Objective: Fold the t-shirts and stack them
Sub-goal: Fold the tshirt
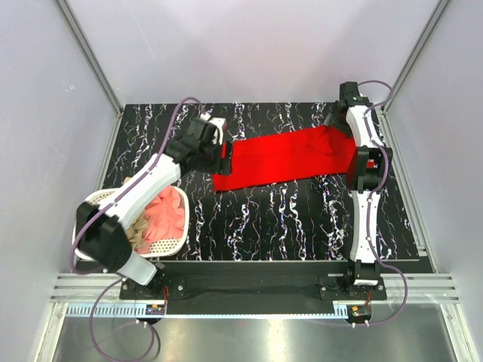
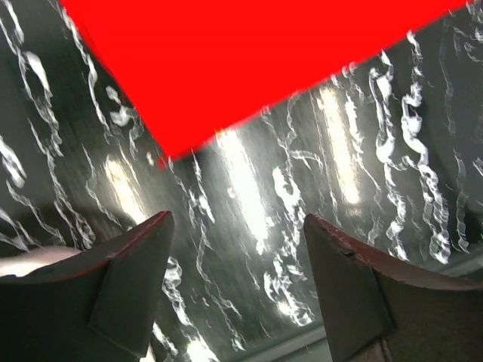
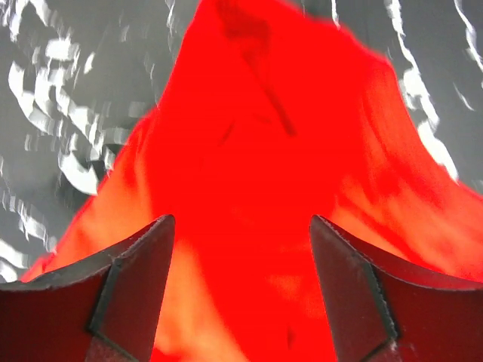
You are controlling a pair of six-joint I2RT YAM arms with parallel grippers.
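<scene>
A red t-shirt (image 1: 290,158) lies as a long folded strip across the far half of the black marbled table (image 1: 279,219). My left gripper (image 1: 223,154) is open and empty at the strip's left end; in the left wrist view (image 2: 238,226) its fingers stand apart over bare table, and the red cloth's corner (image 2: 249,60) lies just beyond them. My right gripper (image 1: 349,151) is open above the strip's right end; in the right wrist view (image 3: 241,226) bunched red cloth (image 3: 264,188) lies under and between the fingers, not pinched.
A white perforated basket (image 1: 170,245) holding pink and beige shirts (image 1: 162,215) stands at the table's near left, under my left arm. Grey enclosure walls and aluminium posts (image 1: 90,56) ring the table.
</scene>
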